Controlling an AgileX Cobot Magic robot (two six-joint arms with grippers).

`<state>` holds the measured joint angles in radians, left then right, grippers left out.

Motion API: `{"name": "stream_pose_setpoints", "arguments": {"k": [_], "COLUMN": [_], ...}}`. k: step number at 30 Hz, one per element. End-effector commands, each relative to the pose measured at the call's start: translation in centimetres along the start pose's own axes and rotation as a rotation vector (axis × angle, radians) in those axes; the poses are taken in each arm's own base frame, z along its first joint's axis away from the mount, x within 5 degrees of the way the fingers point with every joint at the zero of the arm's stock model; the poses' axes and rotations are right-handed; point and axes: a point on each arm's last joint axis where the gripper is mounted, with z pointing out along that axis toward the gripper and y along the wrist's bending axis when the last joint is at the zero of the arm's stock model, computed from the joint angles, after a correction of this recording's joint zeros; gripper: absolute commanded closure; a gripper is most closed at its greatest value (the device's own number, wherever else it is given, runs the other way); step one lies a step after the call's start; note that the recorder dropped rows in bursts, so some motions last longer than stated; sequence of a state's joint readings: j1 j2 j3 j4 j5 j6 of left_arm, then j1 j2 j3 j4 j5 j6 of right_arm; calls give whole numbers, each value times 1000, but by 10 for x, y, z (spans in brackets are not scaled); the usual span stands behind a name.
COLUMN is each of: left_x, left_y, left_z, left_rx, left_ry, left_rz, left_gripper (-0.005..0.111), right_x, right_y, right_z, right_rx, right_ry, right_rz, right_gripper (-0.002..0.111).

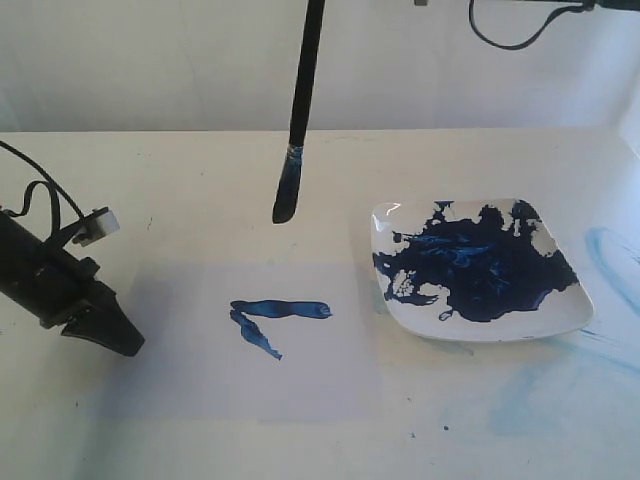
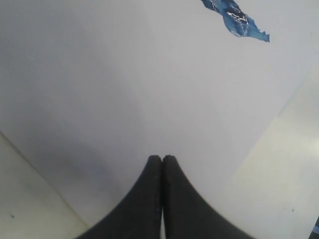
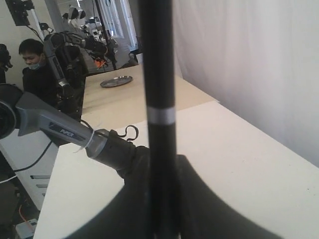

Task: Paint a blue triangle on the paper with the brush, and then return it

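While the brush [image 1: 303, 80] hangs upright over the table [image 1: 200, 180], with its blue tip off the surface near the paper's [image 1: 330, 385] far edge, we list:
- right gripper [image 3: 162, 167], clamped on the black handle
- left gripper [image 1: 105, 335], jaws together and empty, over the paper's left edge
- two joined blue strokes [image 1: 272, 318], on the paper
- plate [image 1: 565, 322] of blue paint, at the paper's right edge

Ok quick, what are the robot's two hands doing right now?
Left gripper: closed, holding nothing.
Right gripper: closed on the brush.
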<state>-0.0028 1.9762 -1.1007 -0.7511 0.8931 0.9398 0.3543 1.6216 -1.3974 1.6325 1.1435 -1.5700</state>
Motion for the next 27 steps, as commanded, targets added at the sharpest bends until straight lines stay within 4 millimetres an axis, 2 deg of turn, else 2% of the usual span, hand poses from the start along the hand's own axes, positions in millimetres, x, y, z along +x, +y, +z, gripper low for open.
{"name": "stream_pose_setpoints", "arguments": {"k": [1, 6, 14, 18, 27], "left_x": [3, 3, 2, 2, 2], "left_y": [0, 0, 1, 1, 1], "left_z": [2, 2, 2, 2, 2], "left_rx": [21, 16, 0, 0, 0], "left_ry": [19, 19, 10, 10, 10], "left_rz": [1, 2, 2, 2, 2], "left_gripper": [107, 107, 107, 107, 107], "right_x": [-1, 8, 39, 56, 88], "right_y": [0, -2, -21, -27, -7], "right_z": [-2, -1, 9, 22, 65], "right_rx": [5, 0, -81, -109, -263], "right_ry": [-2, 68, 108, 129, 192], "right_rz": [5, -19, -64, -47, -159], "right_gripper": [108, 108, 108, 108, 108]}}
